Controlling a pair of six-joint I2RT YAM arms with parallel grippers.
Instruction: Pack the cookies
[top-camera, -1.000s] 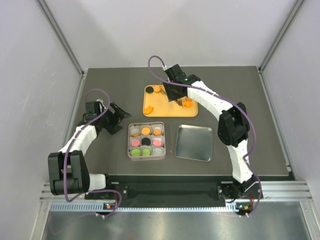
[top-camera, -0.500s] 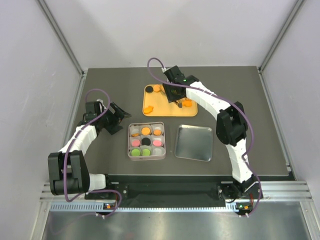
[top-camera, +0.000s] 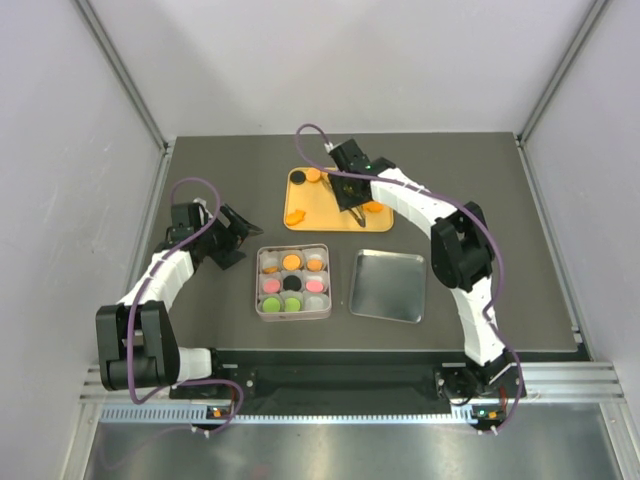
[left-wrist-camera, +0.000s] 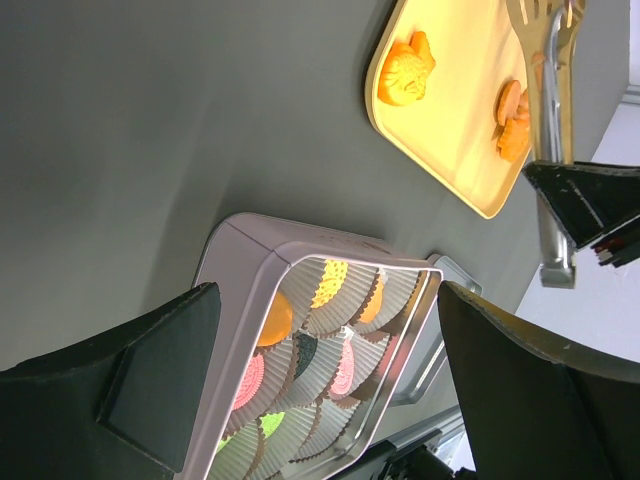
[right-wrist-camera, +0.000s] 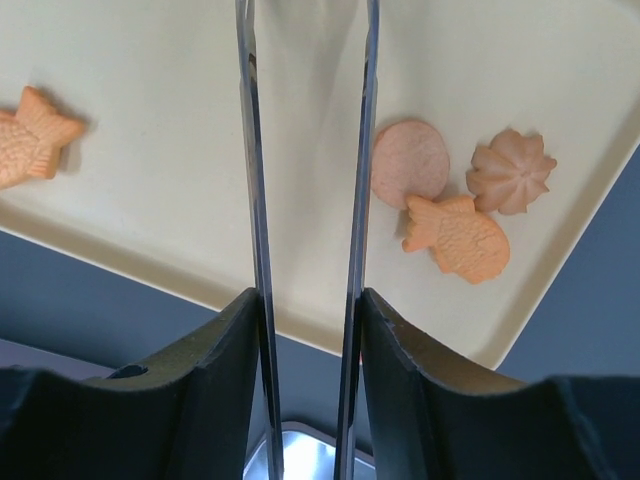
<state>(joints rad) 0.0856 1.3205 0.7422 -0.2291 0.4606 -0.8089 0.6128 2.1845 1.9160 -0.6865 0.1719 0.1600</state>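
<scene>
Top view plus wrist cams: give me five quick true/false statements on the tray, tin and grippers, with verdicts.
1. The right gripper holds metal tongs over the yellow tray. True.
2. The left gripper grips a cookie. False: it is open and empty, beside the tin.
3. The lid is on the tin. False: it lies on the table to the tin's right.
4. A black cookie sits in the tin's middle cup. True.
5. The tray has no cookies on it. False: several lie there, among them a fish-shaped cookie.
</scene>
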